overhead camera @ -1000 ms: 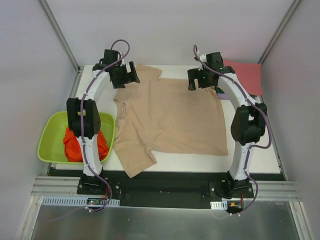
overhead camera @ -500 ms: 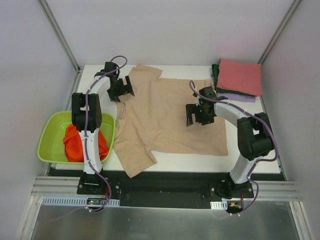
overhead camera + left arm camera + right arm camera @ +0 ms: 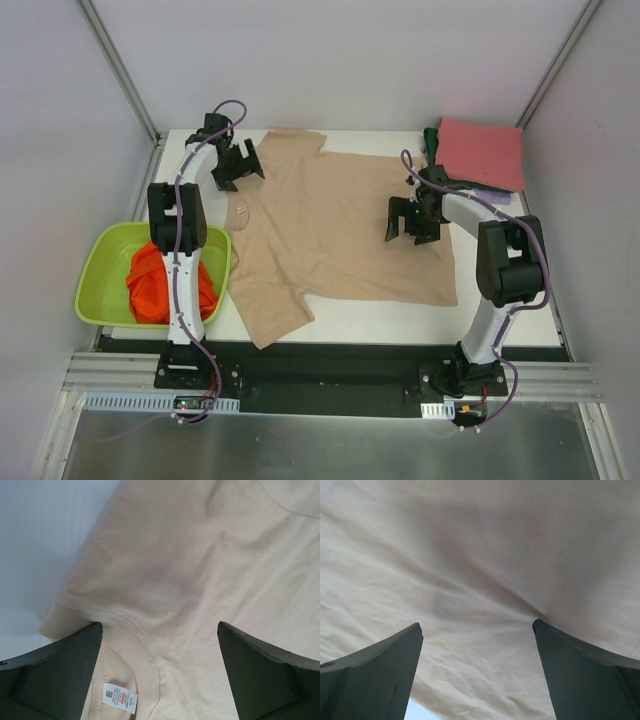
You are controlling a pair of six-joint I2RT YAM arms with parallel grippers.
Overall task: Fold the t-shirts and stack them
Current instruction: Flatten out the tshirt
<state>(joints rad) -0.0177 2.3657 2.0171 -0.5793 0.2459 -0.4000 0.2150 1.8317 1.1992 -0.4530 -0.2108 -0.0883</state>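
Currently, the beige t-shirt (image 3: 340,235) lies spread flat across the table (image 3: 520,290), with its collar (image 3: 127,630) toward 9 o'clock and its hem toward 3 o'clock. The left gripper (image 3: 234,166) hovers over the collar area at 10 o'clock, jaws released and empty. The right gripper (image 3: 412,220) hovers above the cloth near the hem at 3 o'clock, jaws likewise released. Folded t-shirts (image 3: 482,152) are stacked at 1 o'clock. An orange t-shirt (image 3: 150,288) sits in the basin (image 3: 95,275) at 8 o'clock. The cloth appears light, limp and easily wrinkled. Pinch both layers at the seamed edges, shoulder and hem corner, and lift evenly to limit sagging.
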